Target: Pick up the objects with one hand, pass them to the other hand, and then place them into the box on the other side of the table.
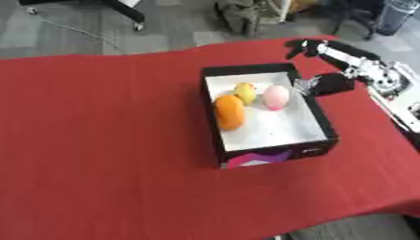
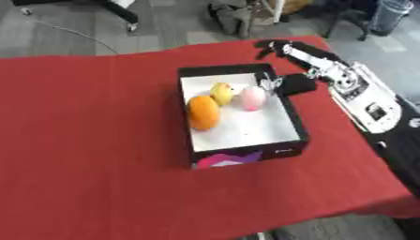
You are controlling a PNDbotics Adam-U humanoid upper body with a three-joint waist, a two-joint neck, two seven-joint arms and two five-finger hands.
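Note:
A black box [image 1: 321,123] with a white floor stands on the red table, right of centre. Inside it, toward the far end, lie an orange fruit [image 1: 230,112], a smaller yellow fruit [image 1: 244,92] and a pink round object [image 1: 275,96]. My right hand [image 1: 351,65] comes in from the right and hovers beside the box's far right corner. It is open, its fingers [image 1: 300,47] stretched toward the table's far edge and its thumb [image 1: 328,84] close to the box's right rim. It holds nothing. My left hand shows in neither view.
The red tablecloth [image 1: 107,140] covers the whole table, with a wide bare stretch left of the box. The table's far edge runs just behind my right hand. Beyond it are grey floor and chair legs [image 1: 135,18].

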